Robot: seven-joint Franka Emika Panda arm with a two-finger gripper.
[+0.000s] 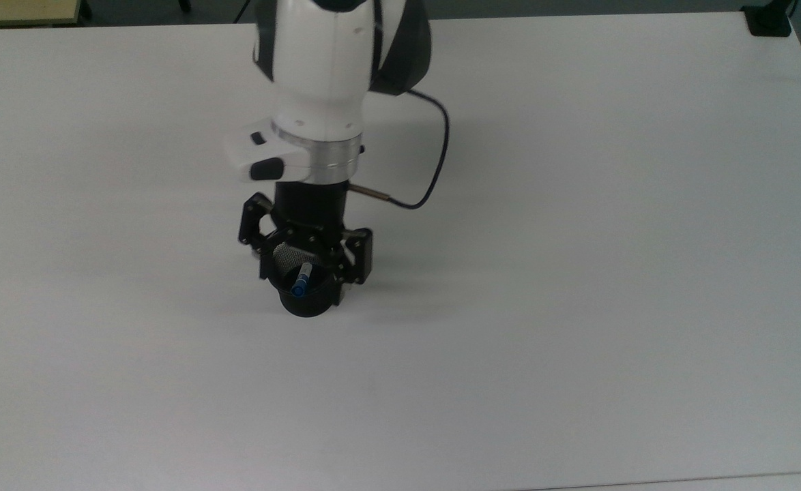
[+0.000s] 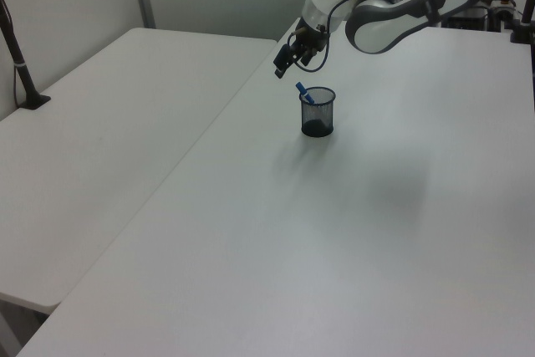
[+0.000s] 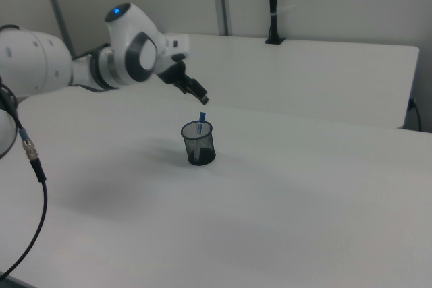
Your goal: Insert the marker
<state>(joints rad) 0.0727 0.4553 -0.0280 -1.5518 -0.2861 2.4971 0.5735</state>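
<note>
The marker (image 1: 300, 282) stands inside the black mesh cup (image 1: 307, 304), leaning on its rim with the blue end poking out. It appears the same way in the left view (image 2: 302, 89) and the right view (image 3: 201, 119). My gripper (image 1: 305, 275) hangs above the cup with its fingers spread wide and nothing between them. In the left view the gripper (image 2: 290, 58) is up and slightly left of the cup (image 2: 318, 113). In the right view the gripper (image 3: 200, 96) is just above the cup (image 3: 198, 145), clear of the marker.
The cup stands on a large white table (image 1: 578, 239). A second white table (image 2: 100, 140) adjoins it on the left view's left. A black pole clamp (image 2: 21, 64) is fixed at that table's edge, and another black clamp base (image 1: 767, 20) sits at the top view's upper right corner.
</note>
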